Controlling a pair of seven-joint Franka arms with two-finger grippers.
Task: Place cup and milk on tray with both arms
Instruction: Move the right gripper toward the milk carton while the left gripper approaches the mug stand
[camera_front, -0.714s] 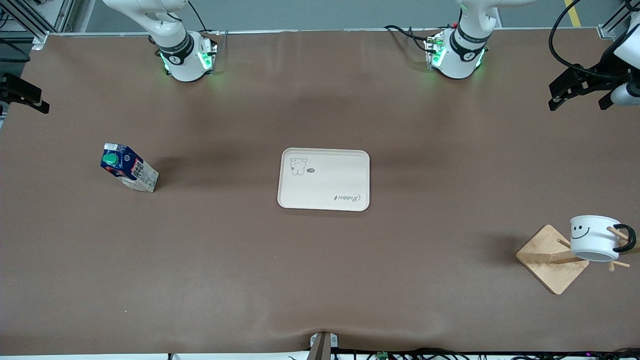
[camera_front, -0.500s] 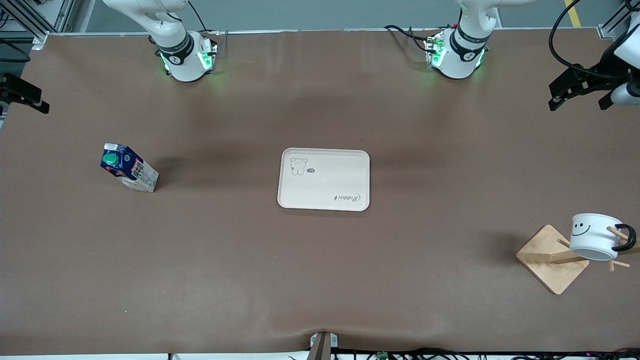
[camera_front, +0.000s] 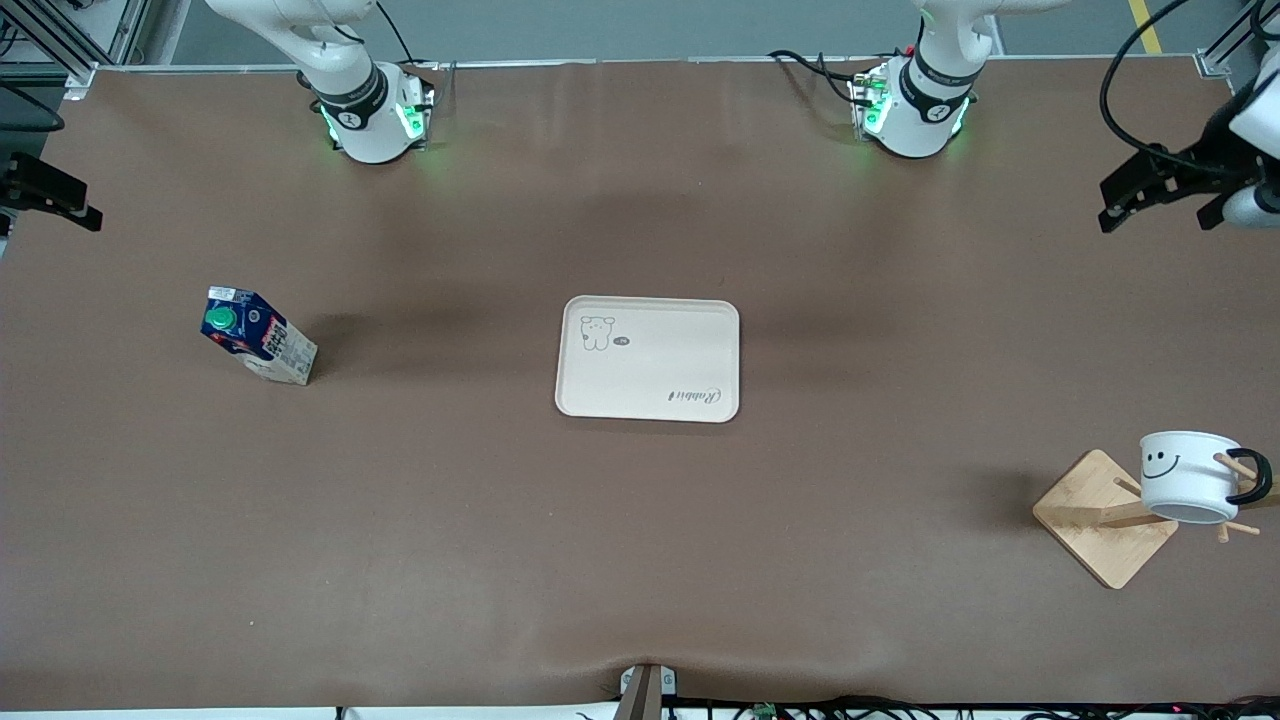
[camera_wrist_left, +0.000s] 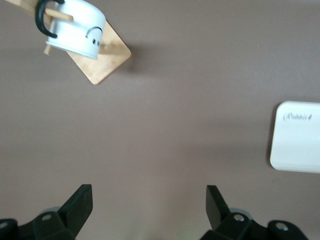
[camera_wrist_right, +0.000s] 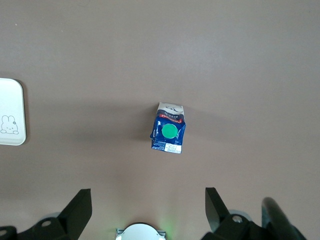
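The desk is a wide brown sheet, bare over most of its surface, with open room all around the tray, which lies flat at its middle, well apart from both pincers. The wooden stand sits close to the desk's edge at the left arm's end, nearer the front camera than the tray, and the cup hangs on its pegs, mouth tilted downward, with its black handle hooked over a peg. The milk stands upright toward the right arm's end, with clear desk on every side.

The left pincer is up in the air over the desk's edge at the left arm's end, with its fingers spread apart and nothing between them. The right pincer is over the edge at the right arm's end, only partly inside the front view.

The left wrist view shows the left pincer's two fingers wide apart, with the cup and stand well ahead of them and one short end of the tray bearing the word "Rabbit". The right wrist view shows what the front view cuts off: the right pincer's fingers wide apart and empty, the milk ahead between their lines seen from above with its green cap, and the tray's corner with the small drawing.
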